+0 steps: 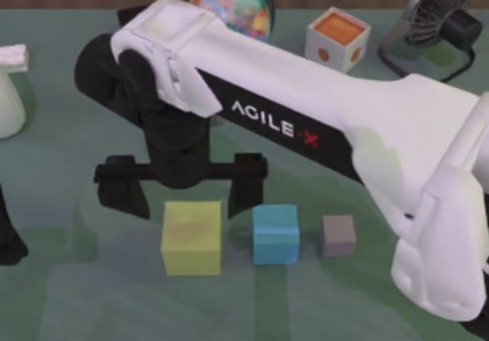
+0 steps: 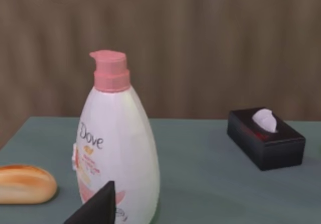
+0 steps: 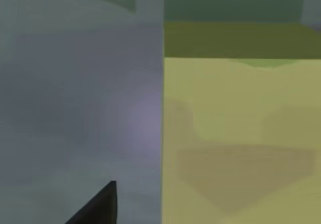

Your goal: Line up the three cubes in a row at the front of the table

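Top view: right end effector (image 1: pixel 186 188) released, fingers wide apart just behind yellow-green cube (image 1: pixel 192 237), bare table (image 1: pixel 92 303) leftward.

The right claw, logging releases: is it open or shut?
Open. From above, the right claw has its black fingers spread wide above the yellow-green cube, gripping nothing.

three cubes (image 1: pixel 260 235) in row, right gripper (image 1: pixel 182 189) open above
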Available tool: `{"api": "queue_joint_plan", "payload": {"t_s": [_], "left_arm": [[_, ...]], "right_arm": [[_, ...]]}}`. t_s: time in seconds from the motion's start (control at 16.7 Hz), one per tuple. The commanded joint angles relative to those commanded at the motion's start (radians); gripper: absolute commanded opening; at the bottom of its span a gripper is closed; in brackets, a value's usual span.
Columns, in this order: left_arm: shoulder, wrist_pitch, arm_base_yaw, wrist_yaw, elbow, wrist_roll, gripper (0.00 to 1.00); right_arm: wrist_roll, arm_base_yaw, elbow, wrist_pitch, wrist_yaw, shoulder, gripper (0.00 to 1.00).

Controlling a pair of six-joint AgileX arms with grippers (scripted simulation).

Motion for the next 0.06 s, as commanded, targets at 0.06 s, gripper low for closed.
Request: {"api": "queue_joint_plan", "payload": {"t_s": [0.06], "left_arm": [[0.0,0.0,0.0,0.0,0.0,0.0,1.0]], "right_arm": [[0.0,0.0,0.003,-0.003,0.0,-0.001,1.0]]}}
